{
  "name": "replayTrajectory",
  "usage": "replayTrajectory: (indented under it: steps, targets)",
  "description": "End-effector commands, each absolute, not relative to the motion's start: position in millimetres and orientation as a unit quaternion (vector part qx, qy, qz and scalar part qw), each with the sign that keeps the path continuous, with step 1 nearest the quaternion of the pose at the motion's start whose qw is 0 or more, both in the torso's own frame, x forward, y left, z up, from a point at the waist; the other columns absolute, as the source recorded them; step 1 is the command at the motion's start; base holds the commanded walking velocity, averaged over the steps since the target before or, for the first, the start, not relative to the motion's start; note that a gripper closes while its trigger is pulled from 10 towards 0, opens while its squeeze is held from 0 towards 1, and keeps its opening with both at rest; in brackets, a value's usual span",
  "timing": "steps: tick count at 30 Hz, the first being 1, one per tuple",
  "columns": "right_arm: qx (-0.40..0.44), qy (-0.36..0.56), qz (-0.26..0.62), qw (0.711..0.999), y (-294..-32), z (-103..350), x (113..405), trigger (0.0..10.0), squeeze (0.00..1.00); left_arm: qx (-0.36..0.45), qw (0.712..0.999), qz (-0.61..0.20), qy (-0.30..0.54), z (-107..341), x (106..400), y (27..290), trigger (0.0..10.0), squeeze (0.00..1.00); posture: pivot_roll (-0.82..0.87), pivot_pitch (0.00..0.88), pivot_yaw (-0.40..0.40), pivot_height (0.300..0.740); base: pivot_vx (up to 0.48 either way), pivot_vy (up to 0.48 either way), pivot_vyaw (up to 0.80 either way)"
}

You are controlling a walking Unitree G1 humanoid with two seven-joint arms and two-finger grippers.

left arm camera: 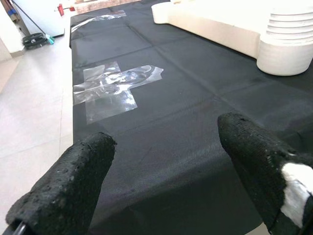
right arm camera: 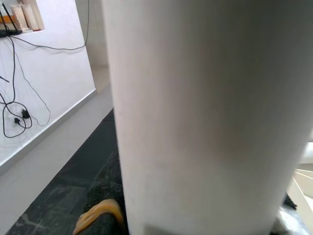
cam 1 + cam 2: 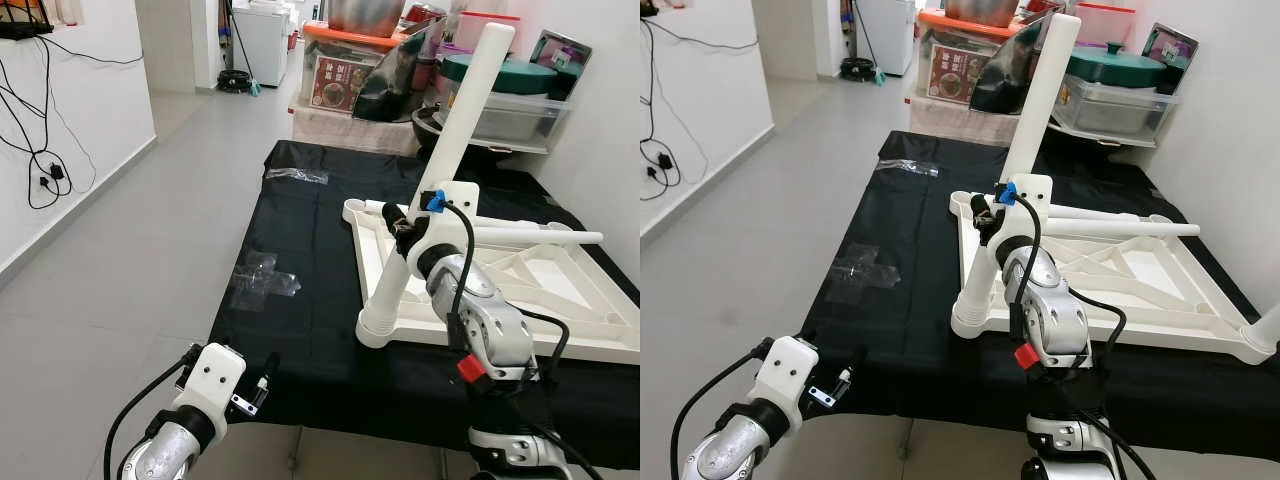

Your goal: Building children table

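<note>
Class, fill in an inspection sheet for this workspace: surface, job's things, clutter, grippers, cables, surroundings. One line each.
Surface: black cloth spread on a table.
Job's things: white tabletop lying underside up; white leg tilted, its ribbed foot at the near-left corner; a second leg lying across the frame.
Clutter: clear tape strips on the cloth.
Grippers: right gripper shut on the leg; left gripper open over the cloth's near edge, holding nothing.
Cables: black cables hang on the left wall.
Surroundings: storage boxes and a pot beyond the cloth; grey tiled floor.
</note>
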State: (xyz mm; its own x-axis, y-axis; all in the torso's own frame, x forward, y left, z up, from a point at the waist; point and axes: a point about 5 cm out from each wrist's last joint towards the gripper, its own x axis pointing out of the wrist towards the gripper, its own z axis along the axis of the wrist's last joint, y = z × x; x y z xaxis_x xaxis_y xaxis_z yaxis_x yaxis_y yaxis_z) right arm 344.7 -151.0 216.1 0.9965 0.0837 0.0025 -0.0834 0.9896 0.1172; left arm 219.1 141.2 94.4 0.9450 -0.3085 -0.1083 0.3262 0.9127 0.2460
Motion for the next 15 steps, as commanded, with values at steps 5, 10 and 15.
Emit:
replayTrajectory:
  steps: [5,10,15]
  targets:
    - [0.055,0.025,0.019,0.998,-158.6,204.7,344.7,10.0,0.0,0.132,0.976,-0.17,0.039,89.9,220.0,139.8,10.0,0.0,0.06,0.0,-0.109,0.74,0.0,0.0,0.0]
    - [0.052,0.018,0.023,0.998,-157.0,207.4,344.8,10.0,0.0,0.133,0.976,-0.171,0.038,89.5,220.5,139.5,10.0,0.0,0.06,0.0,-0.106,0.74,0.0,0.0,0.0]
    - [0.051,0.016,0.023,0.998,-157.0,207.8,344.7,10.0,0.0,0.133,0.975,-0.171,0.039,89.0,220.8,139.1,10.0,0.0,0.06,0.0,-0.105,0.74,0.0,0.0,0.0]
